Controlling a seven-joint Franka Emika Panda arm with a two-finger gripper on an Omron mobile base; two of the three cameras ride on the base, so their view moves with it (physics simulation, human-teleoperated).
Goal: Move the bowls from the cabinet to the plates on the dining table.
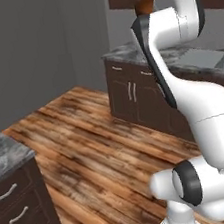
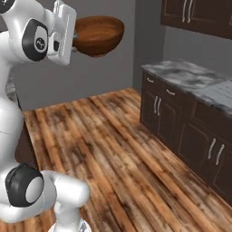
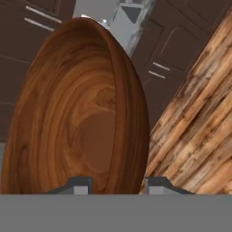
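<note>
Risk first: bowl (image 2: pixel 98 35) held by its rim alone, high above wooden floor (image 2: pixel 113 149), so likely to tip or slide out on a jolt or a quick swing. Judged most probable cause: weight of the deep wooden body hanging to one side of a narrow pinch. Second hazard, also a judgement: wide rim striking counter (image 2: pixel 190 77) or cabinet (image 2: pixel 199 16) while base drives or arm sweeps round. Third: bowl set down off centre later, since no plates or dining table top can be made out from here for certain.

Gripper (image 2: pixel 74 38) clamped on bowl rim, jaws part-way closed around the wall; in hand view, finger tips (image 3: pixel 78 185) seen at 6 o'clock with glossy reddish-brown interior rising from there toward 12. In right base view, bowl carried upright, mouth up, at 11 to 12 o'clock, well apart from every surface.

Arm raised tall, upper links stacked near vertical, wrist bent so hand points sideways at head height. In left base view, arm rising from 5 o'clock to 1 o'clock, with a sliver of bowl (image 1: pixel 144 4) peeking past the forearm near 12. Dark cabinet beyond, at 1 o'clock, doors apparently shut.
</note>
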